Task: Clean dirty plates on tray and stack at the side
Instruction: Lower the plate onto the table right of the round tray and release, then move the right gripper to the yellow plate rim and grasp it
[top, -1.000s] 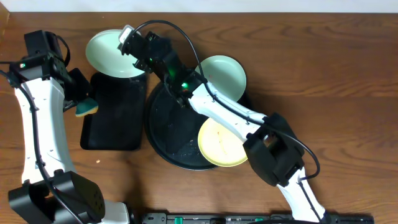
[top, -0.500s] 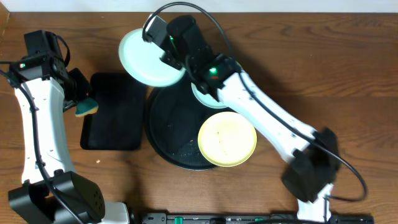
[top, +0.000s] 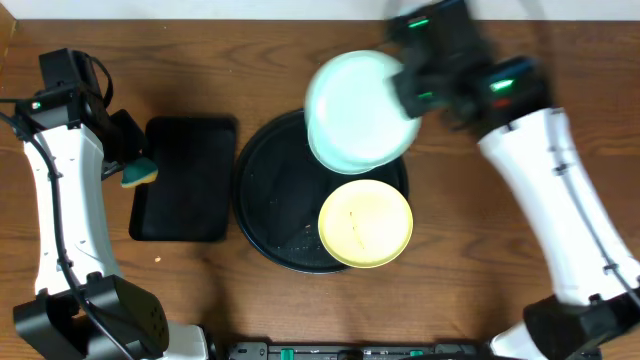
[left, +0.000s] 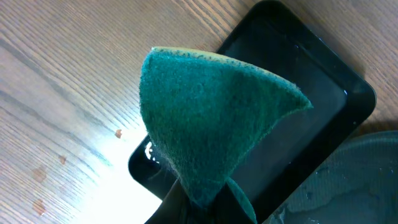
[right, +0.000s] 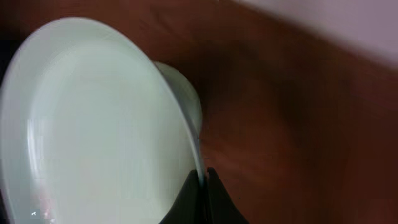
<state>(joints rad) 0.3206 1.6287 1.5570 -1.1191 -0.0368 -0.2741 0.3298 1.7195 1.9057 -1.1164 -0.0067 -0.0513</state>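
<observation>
Mint plate (top: 355, 112): rim-pinched by right gripper (right: 202, 183) over tray (top: 262, 200) at 1 o'clock, left gripper (left: 199, 205) clamping sponge (left: 205, 118); likely stacking step, next needing set-down on desk (top: 460, 230), 3 o'clock.

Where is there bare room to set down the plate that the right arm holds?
Bare wood lies between the right arm and the right rim of the round tray, below the held plate. The tray's left half is bare too, as is the rectangular tray. Crowded: the tray's right side, under the held plate and the yellow plate.
</observation>
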